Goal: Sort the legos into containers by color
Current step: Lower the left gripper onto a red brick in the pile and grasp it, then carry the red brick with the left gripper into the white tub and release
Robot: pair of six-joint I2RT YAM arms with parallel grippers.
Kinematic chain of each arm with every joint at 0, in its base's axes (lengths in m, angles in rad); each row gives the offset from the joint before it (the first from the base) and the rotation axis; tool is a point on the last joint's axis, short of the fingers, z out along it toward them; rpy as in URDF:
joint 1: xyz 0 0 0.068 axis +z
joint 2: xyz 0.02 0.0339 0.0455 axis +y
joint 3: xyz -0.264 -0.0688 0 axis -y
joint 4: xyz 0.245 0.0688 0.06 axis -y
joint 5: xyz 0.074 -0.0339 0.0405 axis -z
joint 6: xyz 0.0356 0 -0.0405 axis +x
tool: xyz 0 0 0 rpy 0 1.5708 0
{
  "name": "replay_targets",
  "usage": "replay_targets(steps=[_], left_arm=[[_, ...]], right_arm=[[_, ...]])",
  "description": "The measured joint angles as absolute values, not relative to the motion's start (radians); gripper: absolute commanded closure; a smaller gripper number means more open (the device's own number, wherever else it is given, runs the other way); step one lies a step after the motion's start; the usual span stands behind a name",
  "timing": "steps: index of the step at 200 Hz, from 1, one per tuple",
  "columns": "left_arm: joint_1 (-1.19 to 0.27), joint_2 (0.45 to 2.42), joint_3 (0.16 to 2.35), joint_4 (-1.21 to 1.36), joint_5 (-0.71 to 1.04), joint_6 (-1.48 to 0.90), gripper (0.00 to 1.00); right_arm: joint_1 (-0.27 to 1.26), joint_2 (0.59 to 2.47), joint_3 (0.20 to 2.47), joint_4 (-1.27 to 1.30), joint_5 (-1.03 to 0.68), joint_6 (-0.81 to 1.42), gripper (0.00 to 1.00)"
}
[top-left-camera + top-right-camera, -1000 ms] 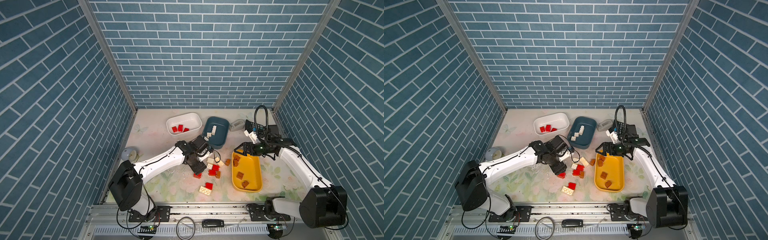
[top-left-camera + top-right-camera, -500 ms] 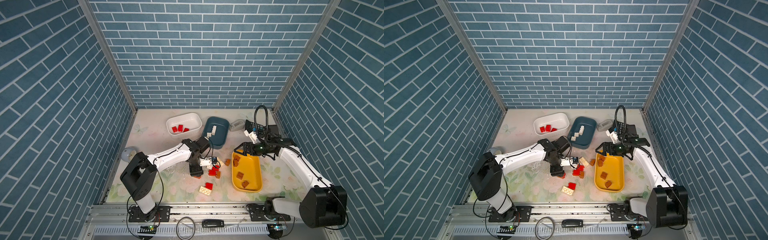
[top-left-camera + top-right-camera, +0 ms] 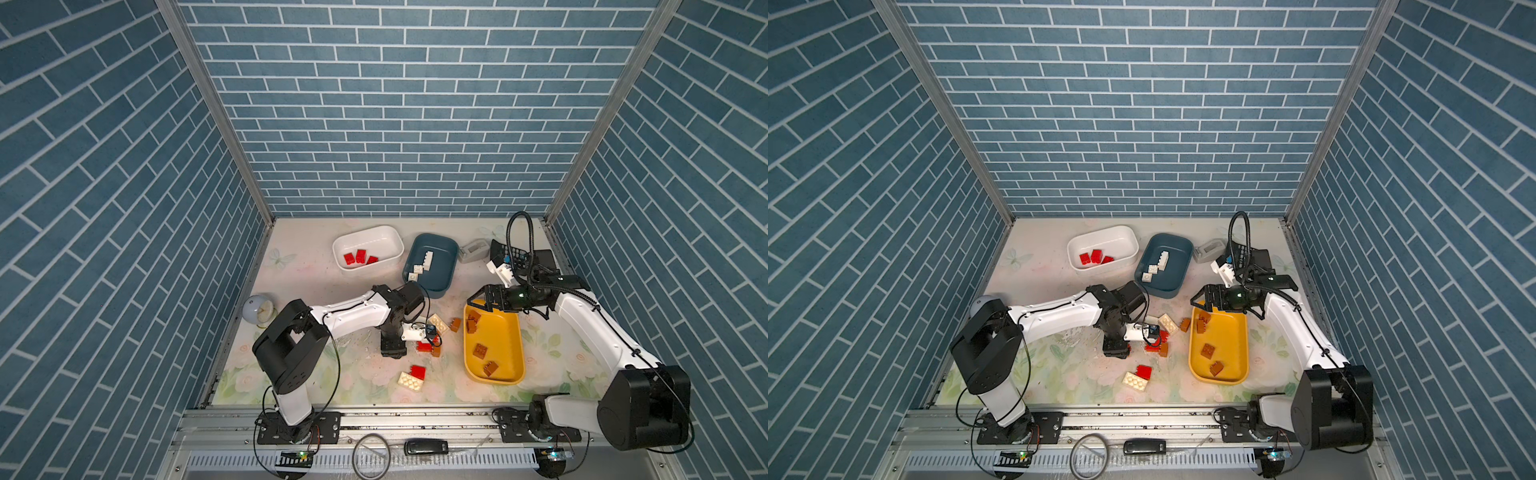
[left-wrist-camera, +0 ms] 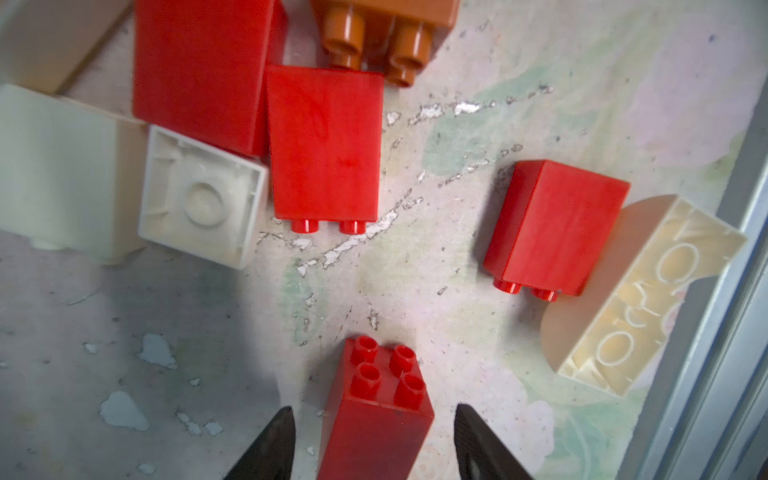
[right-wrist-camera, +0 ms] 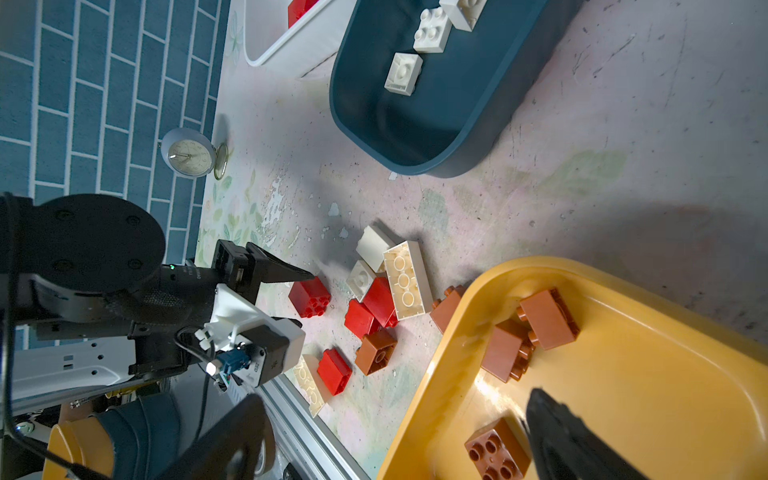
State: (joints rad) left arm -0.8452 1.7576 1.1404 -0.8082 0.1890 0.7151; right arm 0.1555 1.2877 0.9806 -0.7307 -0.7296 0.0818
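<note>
Your left arm (image 3: 353,313) and right arm (image 3: 590,328) match: white link shells between black rounded joint housings. A thin black cable (image 3: 508,237) forms a tall hoop on the right one. Each black base plate (image 3: 324,430) is bolted down. Screws ring the round black joint cap (image 5: 95,245). The left gripper (image 4: 372,440) ends in black tapered fingers (image 4: 266,449); its camera (image 5: 274,345) sits in a white mount with a blue plug

Looks like a robotics lab cell: boxed in by 3 printed blue-brick panels (image 3: 374,124), floored with a floral mat (image 3: 299,282), with 2 robot arms (image 3: 353,316) bolted to an aluminium rail (image 3: 415,411) at the lower frame edge.
</note>
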Motion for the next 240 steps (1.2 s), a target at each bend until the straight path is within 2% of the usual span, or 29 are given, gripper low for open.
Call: replay_targets(steps=[35,68,132,180,240], left_arm=[[-0.846,1.79,1.132,-0.788,0.176,0.72,0.55],[-0.847,1.797,1.122,-0.768,0.17,0.72,0.73],[-0.821,1.715,1.131,-0.816,0.18,0.648,0.74],[-0.611,1.61,1.304,-0.825,0.169,0.48,0.75],[-0.401,1.708,1.501,-0.723,0.105,0.287,0.76]], right_arm=[[0.155,1.292,0.981,-0.729,-0.73,0.082,0.02],[0.155,1.294,0.981,-0.729,-0.73,0.082,0.03],[0.155,1.308,0.981,-0.726,-0.73,0.082,0.02],[0.155,1.334,0.984,-0.706,-0.732,0.084,0.02],[0.164,1.359,0.992,-0.664,-0.745,0.109,0.03]])
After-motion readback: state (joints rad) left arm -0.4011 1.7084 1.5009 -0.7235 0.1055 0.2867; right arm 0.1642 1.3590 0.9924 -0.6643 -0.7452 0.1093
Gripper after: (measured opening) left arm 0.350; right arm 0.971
